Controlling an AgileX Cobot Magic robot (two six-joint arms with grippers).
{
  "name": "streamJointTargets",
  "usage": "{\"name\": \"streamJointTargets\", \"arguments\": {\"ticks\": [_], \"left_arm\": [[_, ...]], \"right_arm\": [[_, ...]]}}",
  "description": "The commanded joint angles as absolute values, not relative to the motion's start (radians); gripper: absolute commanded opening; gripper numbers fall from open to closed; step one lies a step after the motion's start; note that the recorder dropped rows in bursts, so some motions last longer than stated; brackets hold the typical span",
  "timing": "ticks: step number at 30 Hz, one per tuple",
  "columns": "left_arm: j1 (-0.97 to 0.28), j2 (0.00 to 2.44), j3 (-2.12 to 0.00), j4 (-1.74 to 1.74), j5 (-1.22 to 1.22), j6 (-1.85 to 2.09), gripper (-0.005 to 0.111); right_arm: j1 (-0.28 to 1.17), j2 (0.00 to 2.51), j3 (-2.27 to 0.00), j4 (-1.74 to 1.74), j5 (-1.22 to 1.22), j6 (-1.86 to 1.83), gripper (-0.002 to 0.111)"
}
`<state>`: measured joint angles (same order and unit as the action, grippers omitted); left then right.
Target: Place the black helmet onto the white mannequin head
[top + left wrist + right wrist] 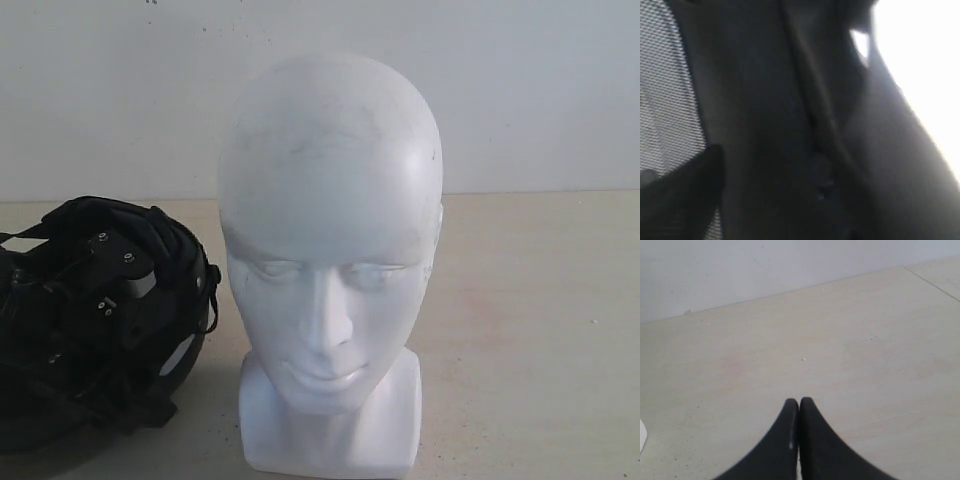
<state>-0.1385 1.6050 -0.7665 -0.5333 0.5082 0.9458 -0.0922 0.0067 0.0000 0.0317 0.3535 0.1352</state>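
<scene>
The white mannequin head (330, 250) stands upright in the middle of the exterior view, face toward the camera. The black helmet (50, 400) lies on the table to its left, opening up, padding and straps showing. My left gripper (118, 268) reaches down into the helmet, and its fingertips are hidden there. The left wrist view is filled with the dark padded interior (790, 100) and a patch of mesh (670, 90); the jaws are lost in the dark. My right gripper (799, 405) is shut on nothing over bare table and is outside the exterior view.
The beige table (540, 320) runs back to a plain white wall (540, 90). A sliver of something white (641, 435) shows at the edge of the right wrist view.
</scene>
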Motion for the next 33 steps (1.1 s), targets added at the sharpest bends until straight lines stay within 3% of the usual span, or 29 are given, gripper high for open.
{"name": "streamJointTargets", "arguments": {"ticks": [1, 2, 4, 11, 21, 33], "left_arm": [[-0.141, 1.614, -0.77, -0.534, 0.483, 0.946, 0.043], [-0.141, 1.614, -0.77, -0.534, 0.487, 0.946, 0.023], [-0.141, 1.614, -0.77, -0.534, 0.517, 0.931, 0.004], [-0.141, 1.58, -0.77, -0.534, 0.582, 0.813, 0.004], [-0.141, 1.251, -0.77, -0.564, 0.654, 0.747, 0.004], [-0.141, 1.101, -0.762, -0.475, 0.634, 0.597, 0.004]], "right_arm": [[-0.099, 0.0, 0.0, 0.031, 0.346, 0.132, 0.0], [-0.099, 0.0, 0.0, 0.031, 0.346, 0.132, 0.0], [-0.099, 0.0, 0.0, 0.031, 0.346, 0.132, 0.0], [-0.099, 0.0, 0.0, 0.031, 0.346, 0.132, 0.0], [-0.099, 0.0, 0.0, 0.031, 0.346, 0.132, 0.0], [-0.099, 0.0, 0.0, 0.031, 0.35, 0.132, 0.0]]}}
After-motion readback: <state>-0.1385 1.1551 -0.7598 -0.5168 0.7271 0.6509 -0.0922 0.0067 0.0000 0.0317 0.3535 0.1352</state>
